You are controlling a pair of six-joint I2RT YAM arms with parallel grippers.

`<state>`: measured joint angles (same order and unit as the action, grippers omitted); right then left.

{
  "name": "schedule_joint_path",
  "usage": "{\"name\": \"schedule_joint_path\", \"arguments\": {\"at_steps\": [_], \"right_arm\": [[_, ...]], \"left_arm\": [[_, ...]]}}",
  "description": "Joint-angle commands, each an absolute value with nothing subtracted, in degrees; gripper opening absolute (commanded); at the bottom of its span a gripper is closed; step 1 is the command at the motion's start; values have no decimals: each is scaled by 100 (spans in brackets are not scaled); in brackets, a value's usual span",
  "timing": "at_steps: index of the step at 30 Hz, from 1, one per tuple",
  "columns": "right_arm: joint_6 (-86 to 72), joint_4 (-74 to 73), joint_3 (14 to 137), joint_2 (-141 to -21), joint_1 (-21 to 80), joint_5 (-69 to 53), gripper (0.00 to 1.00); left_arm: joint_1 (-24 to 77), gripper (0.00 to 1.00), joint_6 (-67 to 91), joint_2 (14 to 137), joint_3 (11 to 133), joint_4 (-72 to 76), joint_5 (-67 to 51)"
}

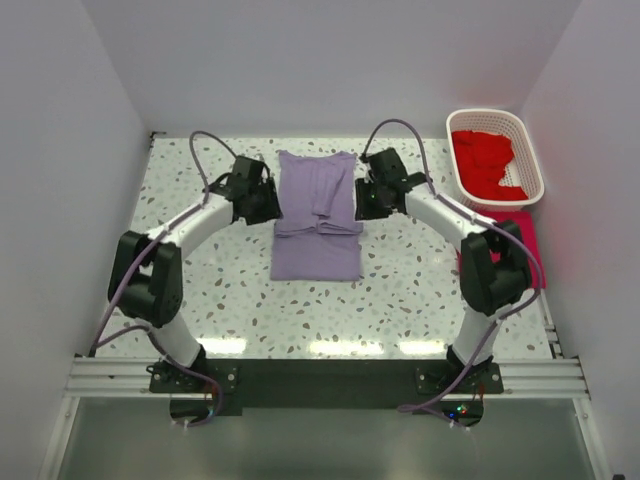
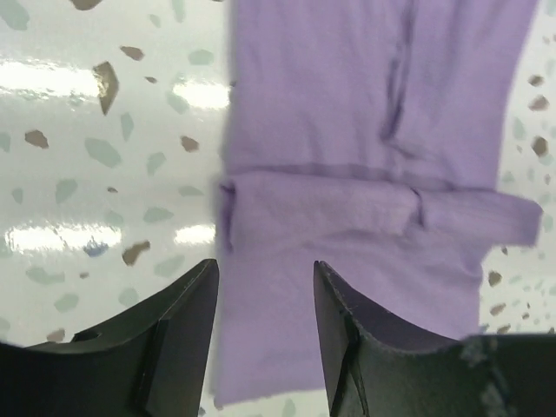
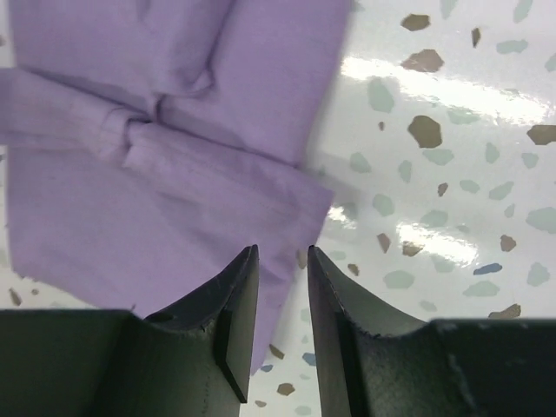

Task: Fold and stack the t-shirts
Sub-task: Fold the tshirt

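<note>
Folding in hand: left gripper (image 2: 265, 265), wide apart, and right gripper (image 3: 282, 252), narrowly apart, are flanking the purple t-shirt (image 1: 317, 215), probably needing edge grasps next.

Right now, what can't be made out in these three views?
Top view: number of red clothes in the basket; heaped, too small.
Top view: red cloth beside the basket, partly behind the right arm.

The speckled white table (image 1: 400, 290) carries a part-folded purple shirt (image 1: 317, 215) at its middle, a white basket (image 1: 530, 150) at the far right corner, and just before that a flat red piece (image 1: 525, 222), perhaps cloth.
</note>
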<state>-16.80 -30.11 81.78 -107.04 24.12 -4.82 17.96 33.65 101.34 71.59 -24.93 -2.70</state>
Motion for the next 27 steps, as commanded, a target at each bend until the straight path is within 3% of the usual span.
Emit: {"name": "schedule_joint_path", "arguments": {"at_steps": [1, 3, 4, 10, 20, 27], "right_arm": [[-1591, -2479, 7867, -9950, 2741, -185, 33], [-1617, -2225, 7648, -9897, 2961, -185, 29], [-1635, -2137, 7594, -9896, 3040, -219, 26], [-1810, -1565, 7392, -10248, 3480, -219, 13], [-1978, -1029, 7356, -11012, 3551, -404, 9], [-1732, -1142, 7917, -11417, 3454, 123, 11]], "left_arm": [[2572, 53, 3445, 9212, 6821, -2286, 604], [2881, 50, 3620, 8904, 6453, -2172, 975], [2996, 43, 3691, 8842, 6303, -1936, 984], [3445, 24, 3762, 9105, 5528, -1345, 861], [3726, 25, 3805, 9738, 5326, -1511, 809], [3771, 24, 3867, 9703, 5045, -1802, 782]]}}
